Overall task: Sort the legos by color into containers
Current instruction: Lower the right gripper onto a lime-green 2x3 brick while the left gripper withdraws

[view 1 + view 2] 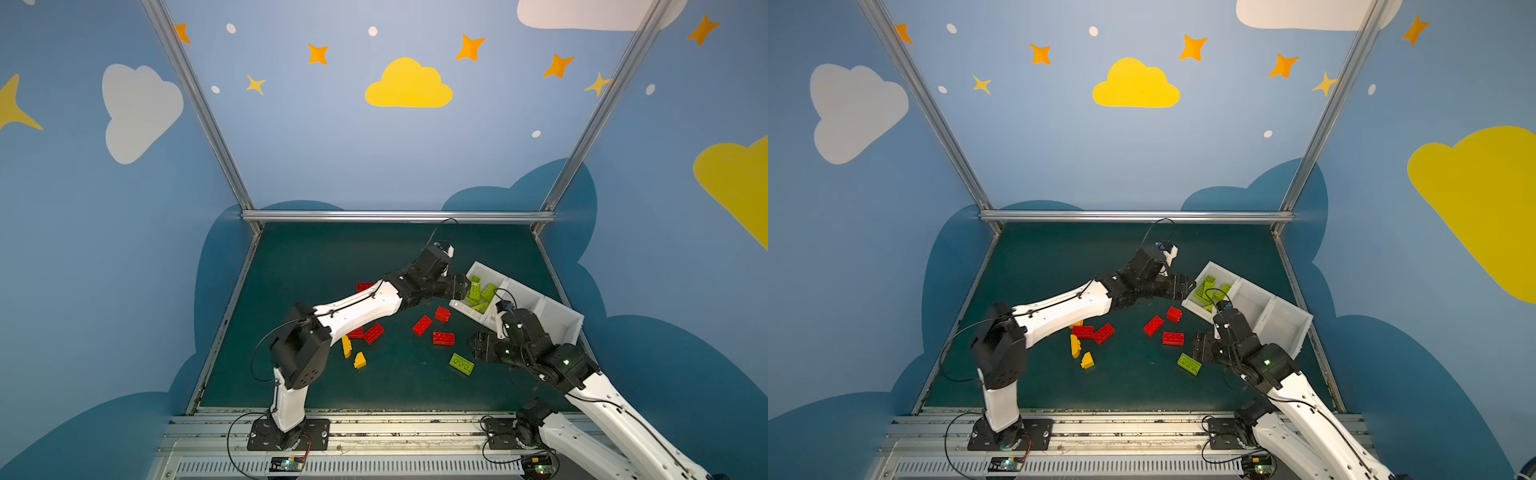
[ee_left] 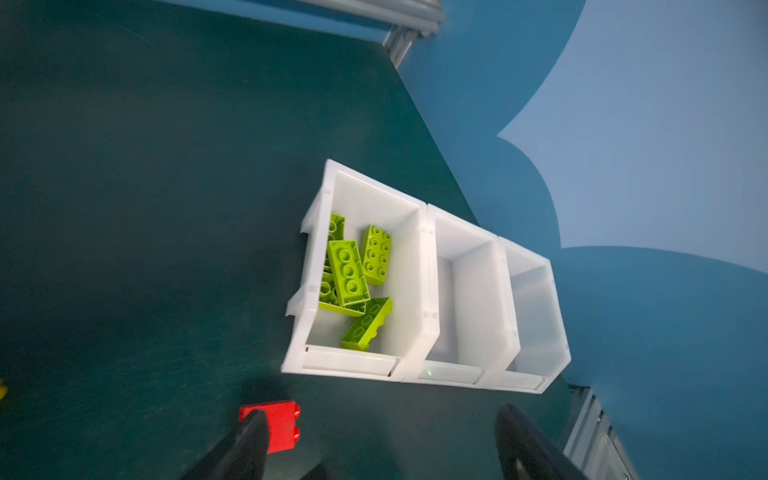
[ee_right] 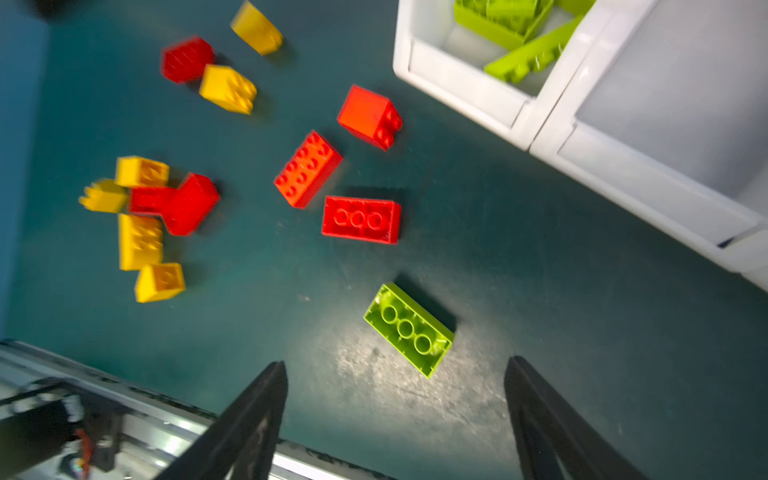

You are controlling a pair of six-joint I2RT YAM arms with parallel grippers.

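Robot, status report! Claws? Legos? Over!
Left claw open, right claw open, both empty. Green legos in end bin. One green lego on table near right claw. Nothing blocking.

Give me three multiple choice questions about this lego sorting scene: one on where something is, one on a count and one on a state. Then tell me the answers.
1. Which of the containers holds legos?
A) the end one nearest the left gripper
B) the middle one
C) the end one farthest from it

2. How many green ones lie loose on the table?
A) none
B) one
C) three

3. How does the loose green lego lie?
A) studs up
B) underside up
C) standing on its end

Answers:
1 A: the green pile sits only in that end bin, and the other two show bare white floors.
2 B: a single green one lies on the table, near the right gripper.
3 B: its hollow round tubes face up.
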